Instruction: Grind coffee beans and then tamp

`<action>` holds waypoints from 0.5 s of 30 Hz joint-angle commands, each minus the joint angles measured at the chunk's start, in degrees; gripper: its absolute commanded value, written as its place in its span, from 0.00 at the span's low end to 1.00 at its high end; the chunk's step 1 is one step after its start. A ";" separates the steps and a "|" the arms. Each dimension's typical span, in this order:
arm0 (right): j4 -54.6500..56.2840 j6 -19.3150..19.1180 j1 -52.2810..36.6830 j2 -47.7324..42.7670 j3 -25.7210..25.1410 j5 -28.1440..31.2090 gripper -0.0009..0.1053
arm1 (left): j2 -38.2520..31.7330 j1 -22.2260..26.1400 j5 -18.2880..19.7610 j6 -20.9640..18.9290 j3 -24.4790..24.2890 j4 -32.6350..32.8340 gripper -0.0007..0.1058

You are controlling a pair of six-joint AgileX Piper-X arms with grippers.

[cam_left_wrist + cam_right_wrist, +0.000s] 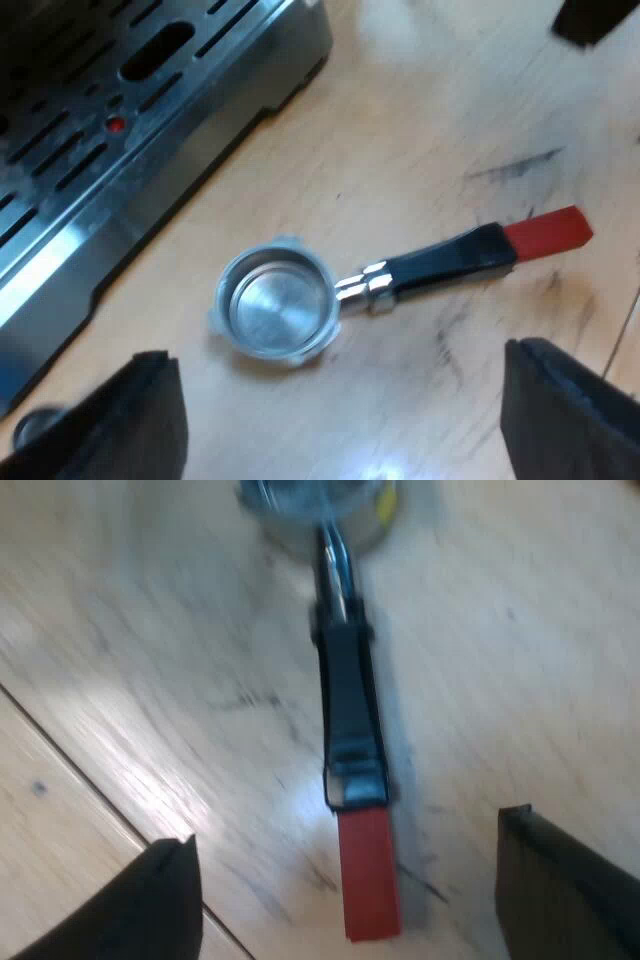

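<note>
The metal holder lies loose on the wooden table, its basket empty and facing up. Its dark handle ends in red. My left gripper hovers above it, open, one finger near the basket side and the other finger near the handle side. In the right wrist view the holder's handle runs straight between the fingers, red end nearest, basket farthest. My right gripper is open above the red end, not touching it.
The espresso machine's drip tray, slotted metal with a red dot, stands close beside the holder's basket. A seam in the wooden table runs beside the handle. A dark object sits at the far edge past the red end.
</note>
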 commanded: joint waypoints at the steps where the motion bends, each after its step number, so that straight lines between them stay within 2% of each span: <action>1: -0.46 -1.79 -0.20 -1.02 -1.68 -0.09 0.60 | 0.03 -0.33 -2.53 -0.04 -1.12 2.98 0.64; 3: -1.27 -2.67 -0.20 -1.62 -2.44 -0.88 0.60 | 0.03 -0.33 -4.11 -0.04 -1.90 5.66 0.64; 10: -8.97 -2.78 0.00 -2.48 -2.61 -2.25 0.60 | 0.03 -0.33 -4.10 -0.33 -4.44 8.40 0.64; 15: -15.45 -3.25 0.00 -2.48 -2.61 -2.25 0.60 | -0.08 -0.33 -6.49 -1.42 -6.69 10.87 0.64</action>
